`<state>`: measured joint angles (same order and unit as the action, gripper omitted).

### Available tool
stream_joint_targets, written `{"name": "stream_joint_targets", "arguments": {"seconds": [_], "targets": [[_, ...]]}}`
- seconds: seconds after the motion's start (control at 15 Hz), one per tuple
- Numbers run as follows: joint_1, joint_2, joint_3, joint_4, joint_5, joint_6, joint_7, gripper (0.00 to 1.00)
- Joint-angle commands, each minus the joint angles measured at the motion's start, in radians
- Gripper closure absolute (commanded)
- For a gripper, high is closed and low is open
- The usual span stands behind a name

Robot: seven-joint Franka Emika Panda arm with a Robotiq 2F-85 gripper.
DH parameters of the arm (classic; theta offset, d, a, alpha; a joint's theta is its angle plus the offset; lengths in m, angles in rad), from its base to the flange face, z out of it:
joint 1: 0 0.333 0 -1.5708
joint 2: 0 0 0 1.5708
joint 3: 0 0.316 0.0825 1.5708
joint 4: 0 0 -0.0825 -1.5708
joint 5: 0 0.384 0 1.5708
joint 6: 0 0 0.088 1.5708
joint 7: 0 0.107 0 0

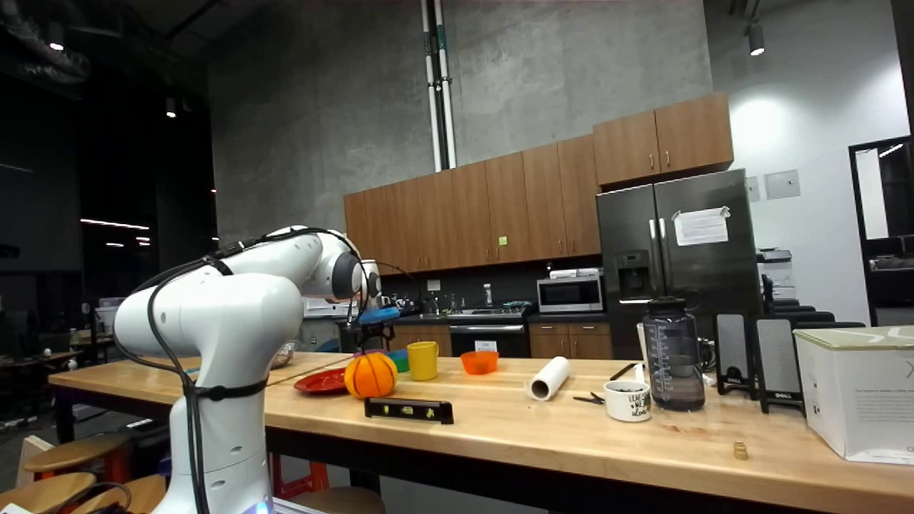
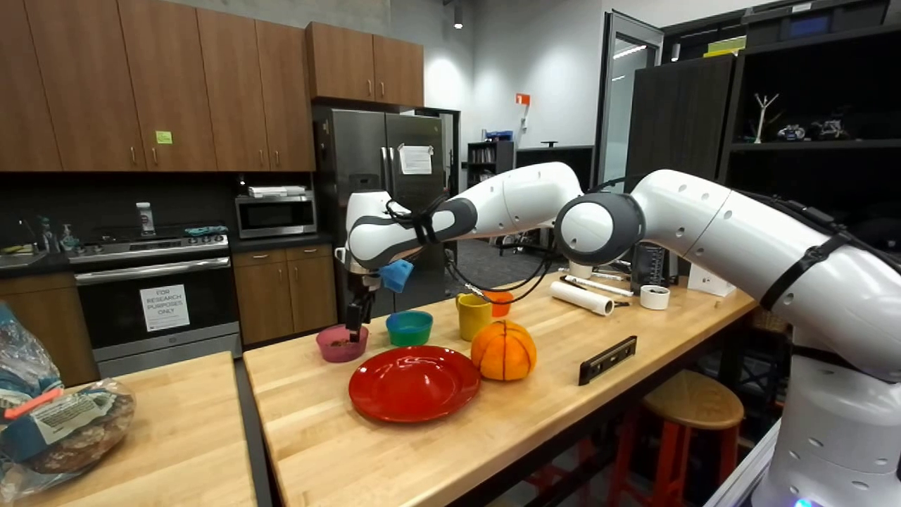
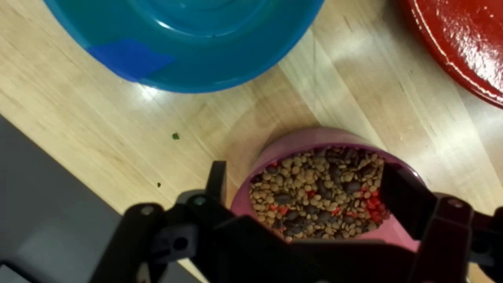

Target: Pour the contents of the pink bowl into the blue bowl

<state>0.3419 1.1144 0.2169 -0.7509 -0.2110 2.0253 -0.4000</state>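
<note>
Wrist view: the pincer (image 3: 304,177) holds nothing, its fingers (image 3: 216,181) parted wide, one just beyond the rim of the pink bowl (image 3: 326,135) and the other over its opposite side; whether either touches it, I cannot tell. Inside that bowl lies a bed of tan and dark grains (image 3: 314,196) flecked with red. So, as I judge it, the approach is nearly done and the pour has not begun: gripping, lifting, carrying and tipping are all left. In an exterior view the pink bowl sits upright near the far left corner of the surface (image 2: 324,429), with the blue bowl (image 3: 220,70) just beside it along the far edge; no grains show in the part of the blue bowl that the wrist view takes in. Next outward comes the red plate (image 2: 415,387), set in from the left edge, then the orange pumpkin (image 2: 503,351) beside it, and the spirit level (image 2: 609,359) close to the near edge.
</note>
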Motion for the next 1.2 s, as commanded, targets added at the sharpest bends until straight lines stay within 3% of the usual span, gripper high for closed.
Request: {"name": "stream_joint_targets", "arguments": {"seconds": [0.0, 0.6, 1.13], "targets": [[0.013, 0.049, -0.004, 0.080, -0.005, -0.027, -0.018, 0.29], [0.019, 0.052, 0.000, 0.130, 0.004, -0.095, -0.006, 0.98], [-0.001, 0.026, 0.040, 0.199, 0.070, -0.247, -0.004, 0.99]]}}
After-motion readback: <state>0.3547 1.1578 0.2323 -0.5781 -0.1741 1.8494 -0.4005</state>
